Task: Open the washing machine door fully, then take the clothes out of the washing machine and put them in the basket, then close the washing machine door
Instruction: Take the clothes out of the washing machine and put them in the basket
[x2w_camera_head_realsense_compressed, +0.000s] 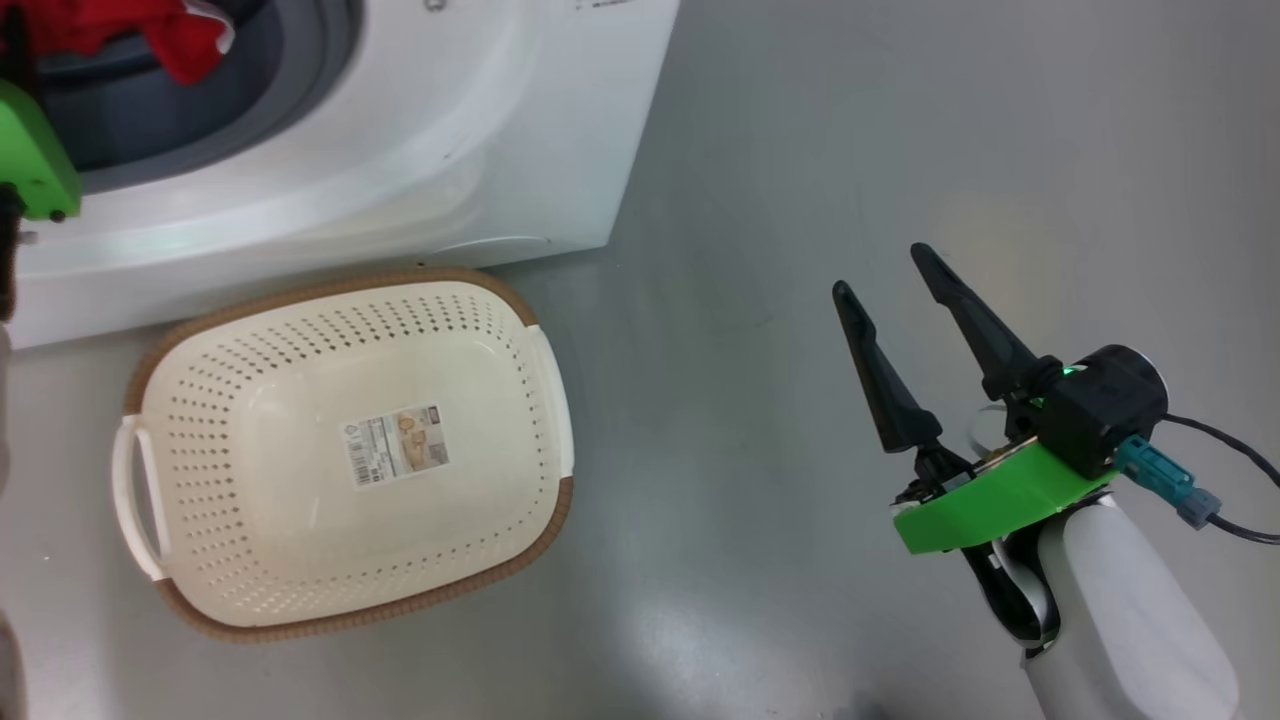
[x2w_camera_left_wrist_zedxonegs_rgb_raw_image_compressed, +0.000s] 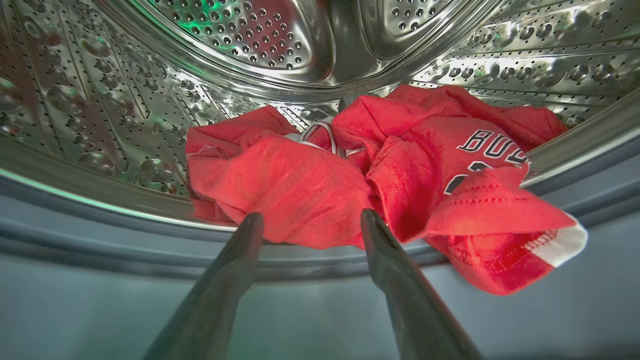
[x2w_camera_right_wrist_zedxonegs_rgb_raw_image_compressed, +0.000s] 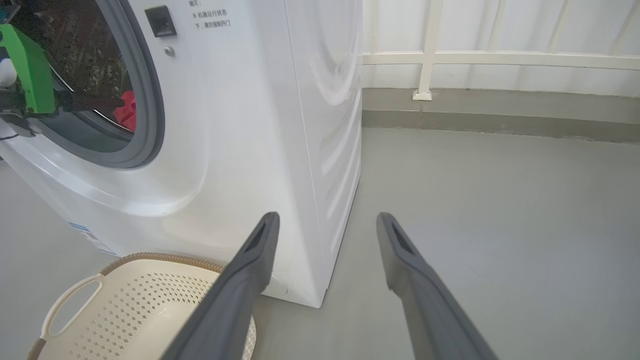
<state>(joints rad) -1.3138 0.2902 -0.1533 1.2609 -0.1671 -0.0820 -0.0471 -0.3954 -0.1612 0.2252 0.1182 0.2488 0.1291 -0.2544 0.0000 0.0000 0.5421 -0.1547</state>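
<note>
Clothes lay heaped at the drum's near lip, mostly cut off in the head view; left gripper spread wide at them, contact unclear; right gripper wide, right of the basket.

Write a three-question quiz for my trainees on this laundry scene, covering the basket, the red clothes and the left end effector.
1. True or false: the cream-white perforated plastic basket with a brown woven-look rim already holds clothes.
2. Where do the bright red fabric clothes lie? A) in the basket; B) in the perforated steel drum of the white front-loading washing machine, at its front lip; C) on top of that machine.
3. Fill in: the left end effector, pointing at the clothes, has its jaws ___.
Key: 1 false; 2 B; 3 open.
</note>
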